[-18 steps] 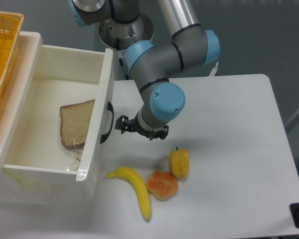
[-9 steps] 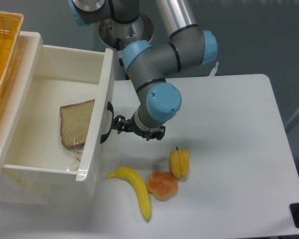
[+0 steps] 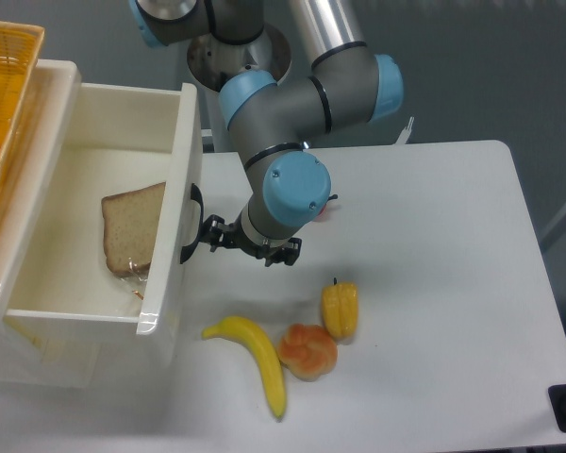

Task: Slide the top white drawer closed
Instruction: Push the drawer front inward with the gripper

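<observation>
Pressed up against the black handle (image 3: 191, 225) of the top white drawer (image 3: 170, 203), the claw (image 3: 210, 233) sits low over the worktop (image 3: 434, 283), its dark fingers just right of the drawer front; how far they are parted cannot be told from this angle, and nothing is visibly held. At left, the drawer stands pulled well out of the cabinet, its flat front facing right. Inside it lies a single slice of brown bread (image 3: 130, 229), resting against the inner face of the front panel. An orange woven basket (image 3: 5, 71) sits on the cabinet at far left, with something orange in it, mostly cut off. On the worktop near the camera lie a banana (image 3: 258, 356), a round orange pastry-like item (image 3: 307, 350) and a small yellow pepper (image 3: 340, 308).
</observation>
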Robot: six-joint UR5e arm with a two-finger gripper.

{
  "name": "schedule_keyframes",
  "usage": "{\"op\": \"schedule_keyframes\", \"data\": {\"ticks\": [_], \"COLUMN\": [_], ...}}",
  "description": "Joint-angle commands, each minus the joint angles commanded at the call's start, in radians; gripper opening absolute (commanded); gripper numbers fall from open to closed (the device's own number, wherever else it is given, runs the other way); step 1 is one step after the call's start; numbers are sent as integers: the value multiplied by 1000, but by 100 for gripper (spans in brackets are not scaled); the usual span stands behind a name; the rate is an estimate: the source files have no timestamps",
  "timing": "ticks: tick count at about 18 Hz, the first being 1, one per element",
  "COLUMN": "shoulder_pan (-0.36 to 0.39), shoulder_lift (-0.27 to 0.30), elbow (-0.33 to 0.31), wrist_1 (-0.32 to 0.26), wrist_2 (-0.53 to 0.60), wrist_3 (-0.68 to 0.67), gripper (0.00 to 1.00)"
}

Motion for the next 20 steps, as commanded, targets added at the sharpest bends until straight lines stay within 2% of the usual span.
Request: {"op": "schedule_keyframes", "data": {"ticks": [20], "shoulder_pan": [-46], "shoulder_lift": [43], "elbow": [0], "wrist_1": [-40], "wrist_2": [-80], "wrist_3": [-9], "gripper": [100]}}
